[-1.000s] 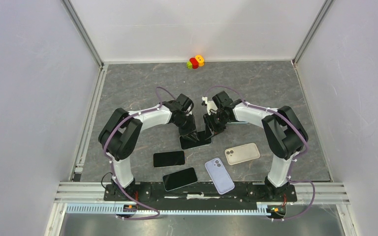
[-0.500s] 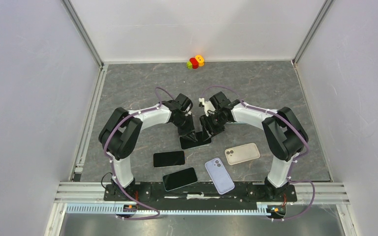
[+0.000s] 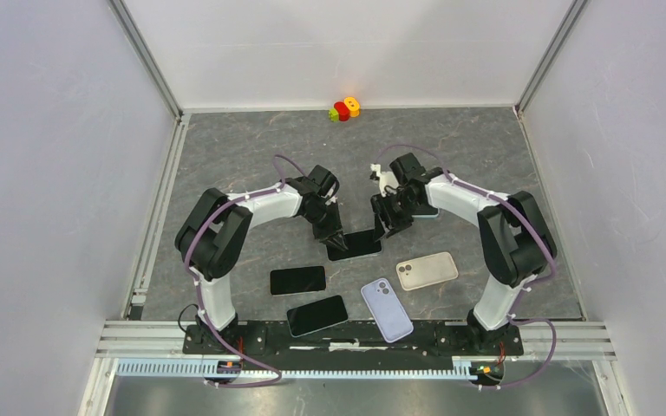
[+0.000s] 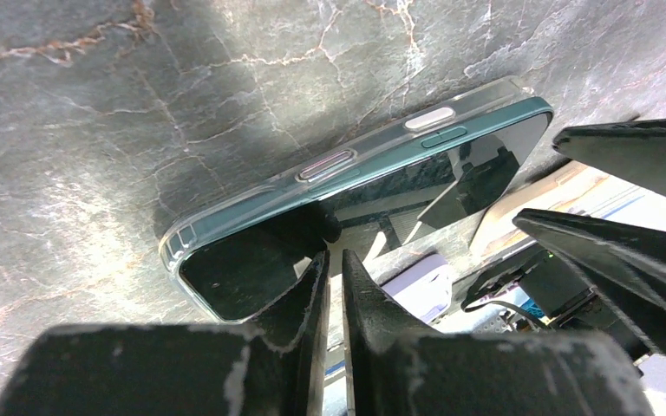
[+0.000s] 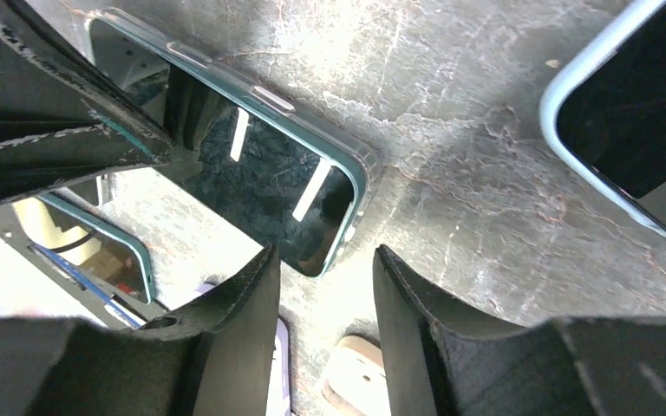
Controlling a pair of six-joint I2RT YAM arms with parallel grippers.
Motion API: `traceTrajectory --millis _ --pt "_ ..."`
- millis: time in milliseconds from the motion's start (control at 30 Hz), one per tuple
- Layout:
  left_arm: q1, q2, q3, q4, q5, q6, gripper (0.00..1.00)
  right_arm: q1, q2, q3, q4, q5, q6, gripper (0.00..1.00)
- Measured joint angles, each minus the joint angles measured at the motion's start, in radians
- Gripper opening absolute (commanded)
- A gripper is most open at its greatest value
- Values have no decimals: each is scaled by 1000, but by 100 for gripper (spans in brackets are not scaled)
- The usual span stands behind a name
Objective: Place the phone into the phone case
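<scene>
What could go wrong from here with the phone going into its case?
1. The left gripper's shut tips seem to press on the phone's glossy screen, so they may slip off.
2. The right gripper hangs open at the phone's corner. Closing there could pry it out of the clear case.
3. A light blue phone lies close beside the right gripper and could get bumped.
</scene>
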Motion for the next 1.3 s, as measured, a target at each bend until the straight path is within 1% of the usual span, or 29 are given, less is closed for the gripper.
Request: traceTrajectory --millis 100,200,433,767,967,1300 --pt "1 1 0 0 0 0 17 -29 -17 0 -6 -31 -7 36" --pt "2 1 0 0 3 0 17 -45 -23 0 -10 -51 -8 33" --pt "2 2 0 0 8 0 18 -61 -31 -5 -26 -50 -10 34" --pt "-3 18 32 -26 11 3 23 -113 -23 -134 44 -180 6 36" --pt "-23 42 69 -30 11 4 24 -116 1 -183 85 -243 21 34" --pt "-76 114 169 -42 28 5 24 -122 22 -185 106 -265 39 31"
